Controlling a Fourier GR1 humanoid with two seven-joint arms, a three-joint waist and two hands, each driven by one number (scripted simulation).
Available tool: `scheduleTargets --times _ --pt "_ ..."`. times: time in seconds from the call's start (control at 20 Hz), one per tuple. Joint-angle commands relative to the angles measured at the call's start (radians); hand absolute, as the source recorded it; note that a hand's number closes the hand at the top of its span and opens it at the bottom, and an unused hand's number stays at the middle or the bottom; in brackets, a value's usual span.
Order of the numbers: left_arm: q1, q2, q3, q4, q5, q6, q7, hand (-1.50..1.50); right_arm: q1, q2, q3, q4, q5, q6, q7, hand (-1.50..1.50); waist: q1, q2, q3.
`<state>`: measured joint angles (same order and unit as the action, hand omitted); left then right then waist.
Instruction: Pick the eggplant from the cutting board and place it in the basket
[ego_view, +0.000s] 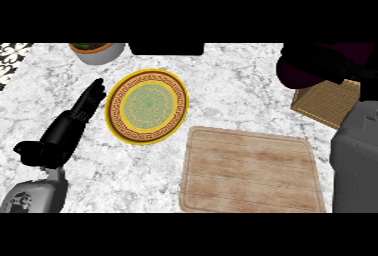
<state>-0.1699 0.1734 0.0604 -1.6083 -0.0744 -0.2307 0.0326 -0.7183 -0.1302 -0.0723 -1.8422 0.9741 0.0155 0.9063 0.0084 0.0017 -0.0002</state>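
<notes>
Right hand (332, 61) curls round the eggplant (295, 76), just over the basket (328, 103) at the table's (236, 70) right edge; left hand (80, 112) rests straight-fingered.

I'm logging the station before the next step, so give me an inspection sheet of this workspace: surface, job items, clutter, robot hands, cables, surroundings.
Surface: white and grey marble counter, no spills seen.
Job's things: cutting board bare; eggplant shows as a dark purple shape in the right robot hand, above the woven basket at the right edge.
Clutter: yellow patterned plate left of the board; plant pot and black object at the far edge.
Robot hands: left robot hand open, resting beside the plate; right robot hand curled round the eggplant.
Cables: nothing seen.
Surroundings: patterned tiling past the far left corner.
</notes>
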Motion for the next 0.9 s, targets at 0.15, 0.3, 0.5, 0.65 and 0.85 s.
scheduleTargets --times 0.15,0.3,0.5,0.65,0.85 --pt "0.032 0.012 0.007 -0.008 0.01 -0.025 -0.012 0.0 -0.074 -0.123 -0.206 0.237 -0.053 -0.16 -0.139 1.5 0.003 0.001 0.0" --pt "-0.006 0.002 0.007 0.025 -0.006 -0.006 -0.014 0.0 -0.051 -0.186 -0.263 0.33 -0.104 -0.195 -0.238 1.5 -0.002 0.002 0.001" --pt "0.009 -0.011 0.018 0.036 0.013 -0.011 -0.026 0.0 -0.048 -0.211 -0.283 0.402 -0.14 -0.197 -0.251 1.5 -0.003 0.0 0.0" --pt "0.046 -0.006 0.004 -0.035 0.001 -0.015 -0.004 0.0 -0.02 -0.244 -0.294 0.433 -0.173 -0.183 -0.285 1.5 -0.003 -0.002 0.0" --pt "0.022 -0.014 0.007 -0.018 -0.006 0.0 0.002 0.0 0.002 -0.32 -0.367 0.594 -0.268 -0.197 -0.462 1.5 -0.003 -0.001 0.001"
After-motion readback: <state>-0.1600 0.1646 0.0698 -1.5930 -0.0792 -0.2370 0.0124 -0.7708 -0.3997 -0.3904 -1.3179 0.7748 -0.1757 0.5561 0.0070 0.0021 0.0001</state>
